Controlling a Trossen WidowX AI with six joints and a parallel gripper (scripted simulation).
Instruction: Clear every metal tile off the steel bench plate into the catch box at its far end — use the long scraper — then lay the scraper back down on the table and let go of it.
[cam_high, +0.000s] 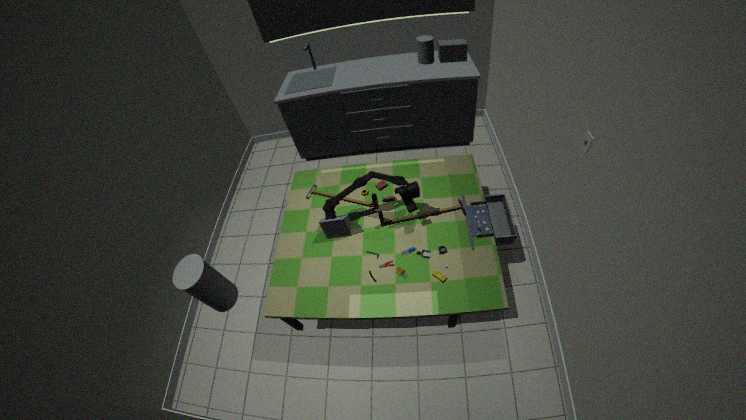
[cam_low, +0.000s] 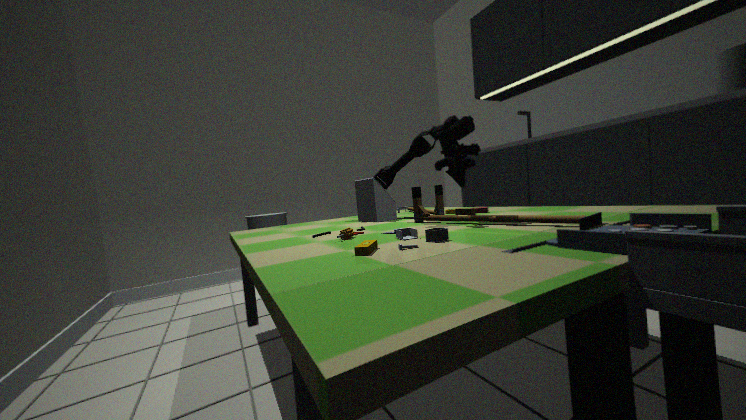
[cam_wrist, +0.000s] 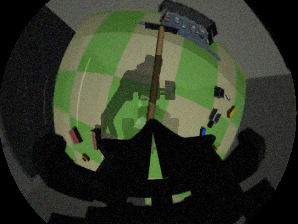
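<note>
My gripper (cam_high: 413, 209) (cam_low: 462, 184) (cam_wrist: 152, 121) is shut and empty, high above the table near the middle of the long scraper. The long scraper (cam_high: 441, 211) (cam_low: 511, 218) (cam_wrist: 159, 47) lies on the table, its wooden shaft pointing at the bench plate. Its dark blade (cam_high: 463, 205) (cam_low: 590, 220) is at the plate's near edge, and a dark-topped upright grip (cam_high: 382, 217) (cam_low: 416, 202) stands at its other end. Several small metal tiles (cam_high: 480, 213) (cam_low: 667, 228) lie on the steel bench plate (cam_high: 471, 229). The catch box (cam_high: 502, 219) (cam_low: 689, 260) adjoins the plate's far end.
A second wooden-shafted tool (cam_high: 344, 198) with an upright grip (cam_high: 374, 199) (cam_low: 439, 197) lies behind the arm. A red block (cam_high: 381, 185) (cam_wrist: 75, 135) and yellow ring (cam_high: 364, 192) (cam_wrist: 85, 158) lie nearby. Pliers (cam_high: 386, 264), a yellow block (cam_high: 439, 276) (cam_low: 365, 247) and other small items lie on the front side.
</note>
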